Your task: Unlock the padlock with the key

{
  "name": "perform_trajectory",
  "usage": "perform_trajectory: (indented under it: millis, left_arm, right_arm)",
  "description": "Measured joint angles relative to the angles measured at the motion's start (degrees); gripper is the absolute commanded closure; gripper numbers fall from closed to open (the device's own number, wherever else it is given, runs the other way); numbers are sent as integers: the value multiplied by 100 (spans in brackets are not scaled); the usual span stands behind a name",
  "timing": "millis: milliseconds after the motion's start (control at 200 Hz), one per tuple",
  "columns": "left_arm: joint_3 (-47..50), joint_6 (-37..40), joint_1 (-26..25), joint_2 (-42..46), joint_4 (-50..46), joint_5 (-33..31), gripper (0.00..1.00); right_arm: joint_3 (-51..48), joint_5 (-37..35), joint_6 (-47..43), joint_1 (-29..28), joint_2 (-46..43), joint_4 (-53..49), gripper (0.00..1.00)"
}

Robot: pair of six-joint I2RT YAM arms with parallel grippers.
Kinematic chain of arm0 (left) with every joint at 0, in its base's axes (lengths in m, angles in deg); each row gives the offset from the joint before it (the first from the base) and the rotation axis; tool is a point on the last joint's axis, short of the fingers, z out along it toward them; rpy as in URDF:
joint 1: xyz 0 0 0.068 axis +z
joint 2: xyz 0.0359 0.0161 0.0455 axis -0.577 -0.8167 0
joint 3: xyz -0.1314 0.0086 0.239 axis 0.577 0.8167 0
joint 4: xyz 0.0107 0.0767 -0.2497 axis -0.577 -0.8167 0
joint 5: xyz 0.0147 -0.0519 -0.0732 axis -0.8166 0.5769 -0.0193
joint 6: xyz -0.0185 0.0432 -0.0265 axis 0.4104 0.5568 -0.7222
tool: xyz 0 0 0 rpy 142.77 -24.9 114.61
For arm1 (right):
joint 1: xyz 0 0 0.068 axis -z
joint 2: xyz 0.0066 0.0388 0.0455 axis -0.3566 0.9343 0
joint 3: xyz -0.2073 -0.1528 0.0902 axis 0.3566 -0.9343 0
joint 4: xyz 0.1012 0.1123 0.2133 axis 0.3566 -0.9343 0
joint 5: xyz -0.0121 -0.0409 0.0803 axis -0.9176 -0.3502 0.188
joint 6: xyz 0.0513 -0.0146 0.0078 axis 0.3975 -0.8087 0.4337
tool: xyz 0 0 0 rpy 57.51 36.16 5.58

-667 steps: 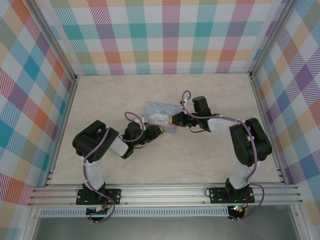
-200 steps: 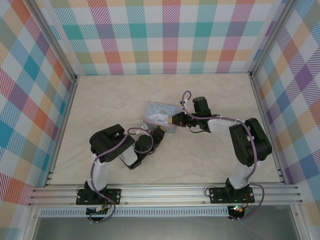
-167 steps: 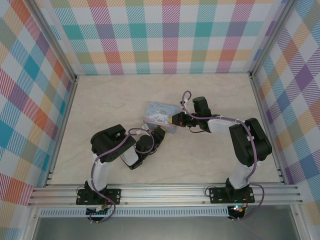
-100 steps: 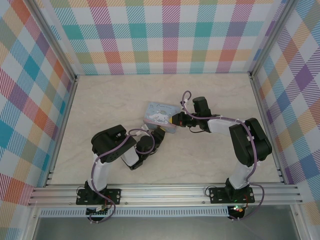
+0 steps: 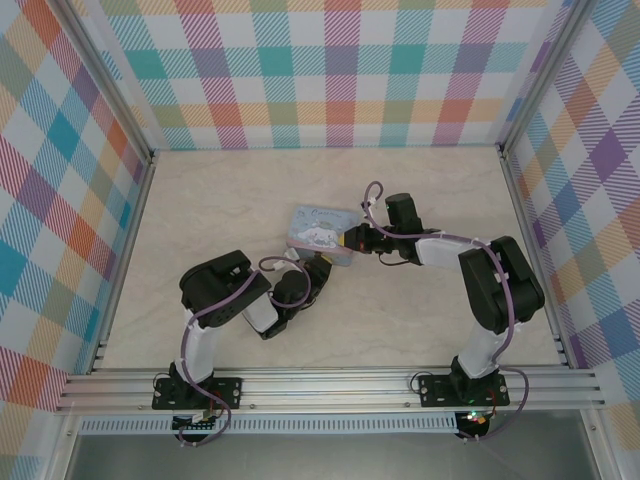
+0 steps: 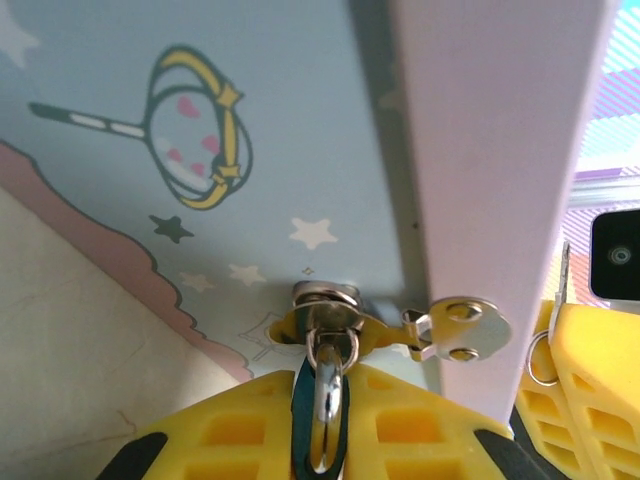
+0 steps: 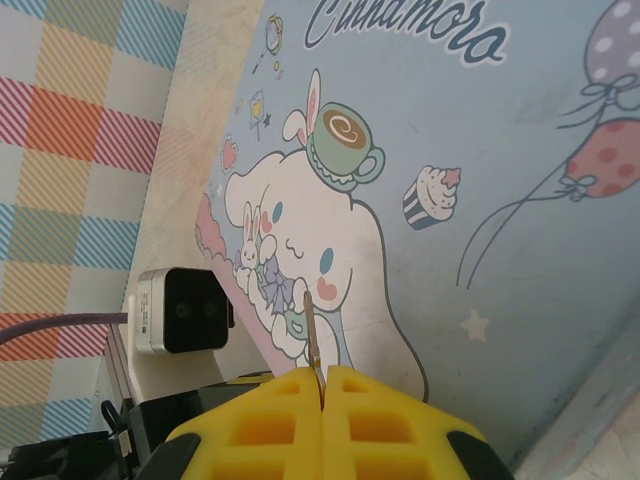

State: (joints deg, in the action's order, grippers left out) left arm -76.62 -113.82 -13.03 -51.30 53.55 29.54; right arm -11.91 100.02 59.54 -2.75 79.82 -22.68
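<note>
The padlock point(image 6: 325, 370) hangs by its metal shackle from the staple of the hasp point(image 6: 455, 325) on the front of the Cinnamoroll tin point(image 7: 480, 180), which sits mid-desk point(image 5: 220, 210). Its long axis runs from the staple straight back into the left pincer point(image 5: 320, 264), whose 2 yellow fingers look clenched on the teal body. The right pincer point(image 7: 323, 385) is clenched on the key point(image 7: 311, 335), the thin blade poking out from between its pads. In the left wrist view that blade stands roughly parallel to the padlock, off to its right past the tin's corner, near but apart. The keyhole end is hidden (buried between the left fingers, it seems), so the right arm would likely need that end exposed before the blade can line up.
</note>
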Motion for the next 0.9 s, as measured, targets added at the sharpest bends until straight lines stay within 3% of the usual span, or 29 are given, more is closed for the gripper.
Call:
perform_trajectory:
  millis: [375,605,900]
  left_arm:
    - [221,520,267,557,-664,940,100]
    - [214,732,584,649,-767,1696,100]
    - [79,839,684,761,-896,2387,100]
  right_arm:
    - [-581,691,-564,96,-1556,-1010,99]
    - [-1296,1010,-590,-87,-1593,-1178,99]
    - [-1333,997,-544,-345,-1036,-1137,99]
